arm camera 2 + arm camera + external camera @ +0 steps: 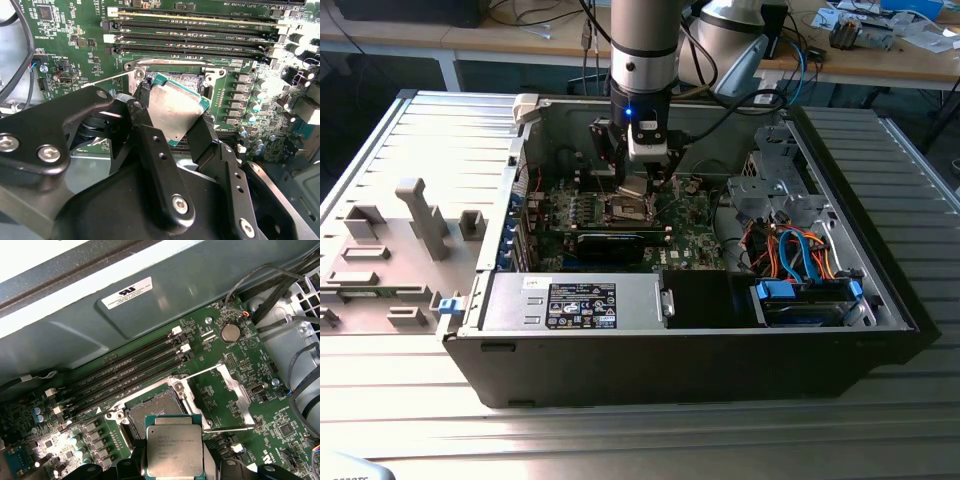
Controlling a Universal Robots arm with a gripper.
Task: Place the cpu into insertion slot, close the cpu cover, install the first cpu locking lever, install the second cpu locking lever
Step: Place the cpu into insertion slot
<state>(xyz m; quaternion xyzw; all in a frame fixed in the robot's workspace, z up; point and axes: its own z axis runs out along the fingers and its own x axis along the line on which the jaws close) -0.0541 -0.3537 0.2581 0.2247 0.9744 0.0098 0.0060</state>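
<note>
- gripper [174, 125] clamped on the cpu [174, 452]; black fingers [150, 145] press on two opposite edges and the jaws stand only as wide as the chip
- cpu is flat and square, so no long axis; its dull metal top faces the first wrist camera and the green edge shows around the plate
- in both wrist views the chip's edges sit skewed to the socket's rim, not squared up; in the second wrist view it looks tilted, one corner nearer the board
- cpu hangs over the insertion slot [152, 410], not seated; it overlaps the slot's near rim and the dark centre is uncovered beyond it
- cpu cover [239, 395] is swung open, lying off the slot's side toward the coin battery [230, 333], so the frame is clear of the slot
- a thin wire lever [227, 429] runs along the cover's near edge; cannot tell if it is latched
- beyond the slot: the row of memory slots [125, 365], close to its far rim, so room is tight there
- capacitors [80, 442] crowd the slot's other side
- motherboard [240, 360] ends at the grey case wall [150, 315]
- exterior view: arm reaches down into the open case [720, 350] mid-board, and a long black card [610, 243] lies just on the case-front side of the slot
- cables [790, 255] are well apart, toward the exterior view's right
</note>
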